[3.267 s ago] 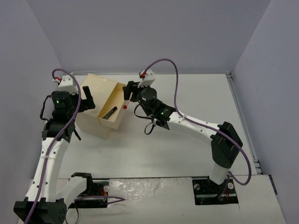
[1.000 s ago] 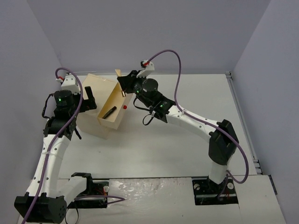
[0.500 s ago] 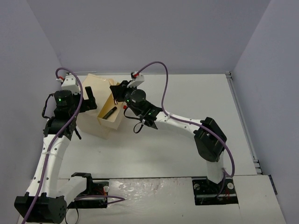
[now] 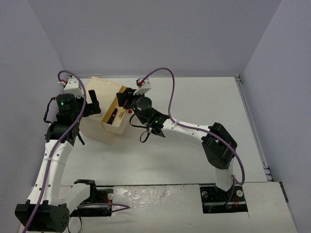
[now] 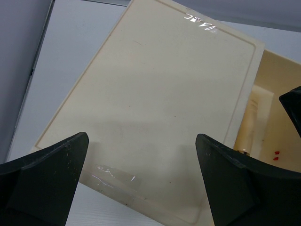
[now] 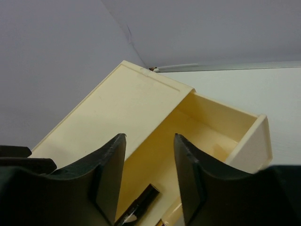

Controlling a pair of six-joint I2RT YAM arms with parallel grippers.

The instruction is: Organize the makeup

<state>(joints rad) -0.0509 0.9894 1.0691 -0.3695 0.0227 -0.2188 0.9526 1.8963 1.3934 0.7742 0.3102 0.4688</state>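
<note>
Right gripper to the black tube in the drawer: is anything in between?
Nothing visible. The right gripper hangs open over the pulled-out drawer, which is uncovered, and the black tube lies bare on its floor just below the gripper.

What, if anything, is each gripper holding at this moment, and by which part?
Nothing is held. The right gripper is open above the drawer. The left gripper is open over the box.

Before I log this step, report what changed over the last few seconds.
The right claw swung left from the right rim of the drawer to above its open inside, and its jaws parted; nothing sits between them. The left claw and the box stayed put; the black tube turned a little in the drawer.
</note>
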